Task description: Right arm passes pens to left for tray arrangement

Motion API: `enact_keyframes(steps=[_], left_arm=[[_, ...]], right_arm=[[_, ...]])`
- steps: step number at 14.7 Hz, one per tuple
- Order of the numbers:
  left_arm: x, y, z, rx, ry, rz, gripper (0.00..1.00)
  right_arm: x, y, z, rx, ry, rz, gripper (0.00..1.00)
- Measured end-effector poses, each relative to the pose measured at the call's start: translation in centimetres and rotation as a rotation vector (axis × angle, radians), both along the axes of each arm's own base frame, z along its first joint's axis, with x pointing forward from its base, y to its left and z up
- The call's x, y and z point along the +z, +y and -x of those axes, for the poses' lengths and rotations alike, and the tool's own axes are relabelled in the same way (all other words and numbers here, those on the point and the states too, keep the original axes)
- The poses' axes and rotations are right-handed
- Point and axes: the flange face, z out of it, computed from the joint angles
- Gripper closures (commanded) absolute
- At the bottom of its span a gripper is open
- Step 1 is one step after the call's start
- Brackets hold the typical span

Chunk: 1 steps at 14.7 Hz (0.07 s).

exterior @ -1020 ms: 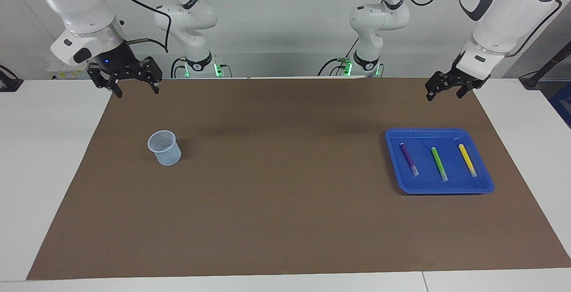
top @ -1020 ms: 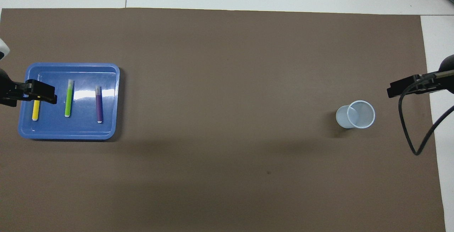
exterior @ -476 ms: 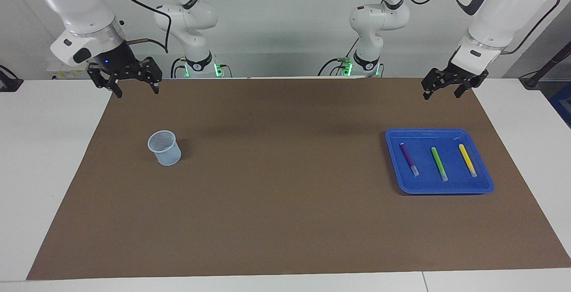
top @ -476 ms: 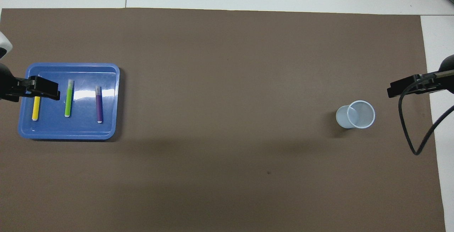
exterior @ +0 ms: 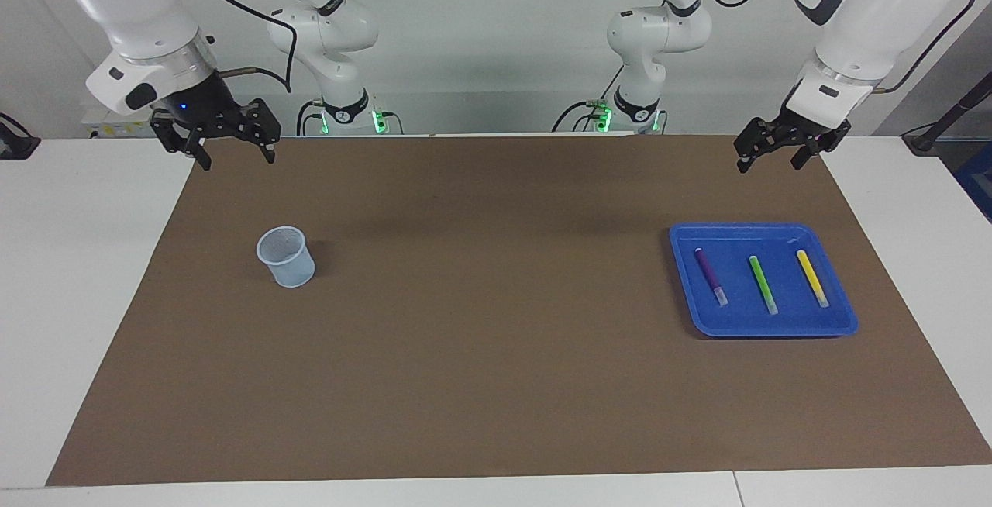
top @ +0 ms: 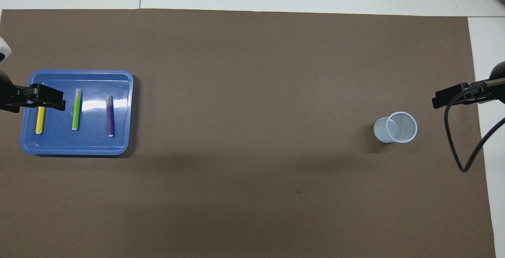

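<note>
Retreat is the only change to report: the left end effector [exterior: 767, 156], empty and with its fingers spread wide, has drawn up and back a little toward its base over the last second and now hangs high over the tray. The right end effector [exterior: 236, 152], equally wide and empty, waits unmoved over the mat at its own end. Farther out on the tabletop [exterior: 85, 274] stands the pale cup [exterior: 286, 256], empty as far as can be seen, at the right arm's end. At the left arm's end the blue tray [exterior: 841, 321] holds all three pens side by side and apart: purple pen [exterior: 710, 277], green pen [exterior: 762, 284], yellow pen [exterior: 812, 278]. Judging by that, the arrangement looks complete, with nothing left to pass.
</note>
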Motion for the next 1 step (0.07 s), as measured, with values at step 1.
enact_keyframes(steps=[1], left_arm=[[0.00,0.00,0.00,0.000,0.000,0.000,0.00]], right_arm=[[0.00,-0.04,0.00,0.000,0.000,0.005,0.00]])
